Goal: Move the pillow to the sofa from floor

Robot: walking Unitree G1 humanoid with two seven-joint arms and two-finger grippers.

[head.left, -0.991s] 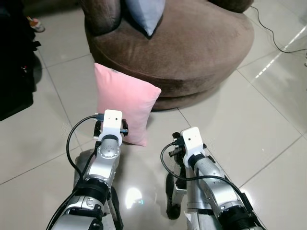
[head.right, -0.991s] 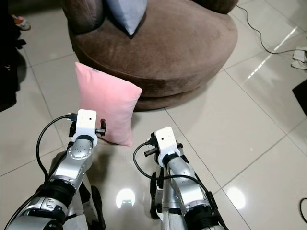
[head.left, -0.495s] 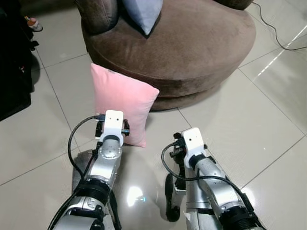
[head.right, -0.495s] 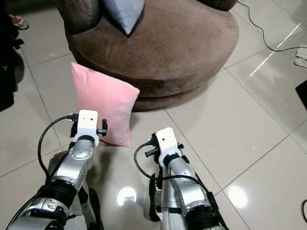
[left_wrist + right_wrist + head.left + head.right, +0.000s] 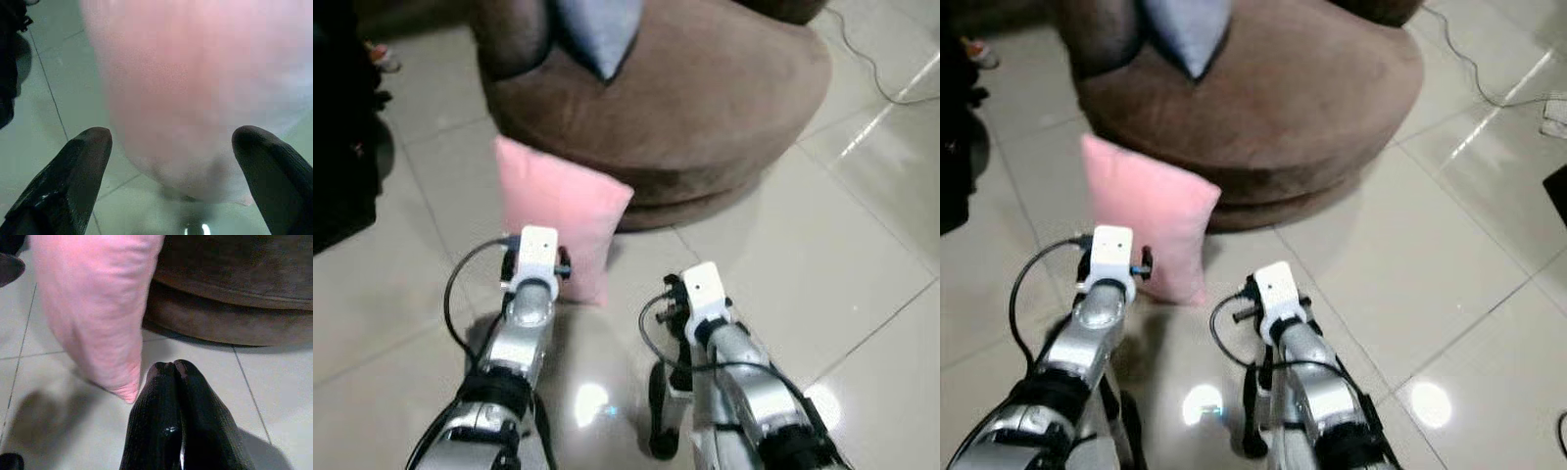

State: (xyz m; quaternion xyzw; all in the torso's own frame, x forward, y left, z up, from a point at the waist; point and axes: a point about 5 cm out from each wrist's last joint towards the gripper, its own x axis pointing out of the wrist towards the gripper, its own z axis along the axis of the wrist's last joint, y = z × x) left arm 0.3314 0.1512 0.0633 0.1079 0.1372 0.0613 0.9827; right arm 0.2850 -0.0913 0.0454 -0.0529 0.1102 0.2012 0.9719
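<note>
A pink pillow (image 5: 558,211) stands upright on the tiled floor, leaning against the base of the round brown sofa (image 5: 705,108). My left gripper (image 5: 181,161) is open right in front of the pillow (image 5: 195,88), its two black fingers (image 5: 73,176) spread to either side of the pillow's lower part. The left wrist (image 5: 536,257) sits at the pillow's lower left. My right gripper (image 5: 175,377) is shut with nothing in it, close to the floor beside the pillow's bottom corner (image 5: 124,391). The right wrist (image 5: 700,289) lies to the right of the pillow.
A grey-blue cushion (image 5: 597,34) lies on the sofa seat at the back. Dark furniture (image 5: 342,147) stands at the far left. A cable (image 5: 881,73) runs over the glossy tiles at the upper right. Open floor (image 5: 842,255) spreads right of the sofa.
The whole picture has shifted and blurred slightly, so the camera has moved. The left gripper has drawn a little closer to the pillow. The pillow has not moved.
</note>
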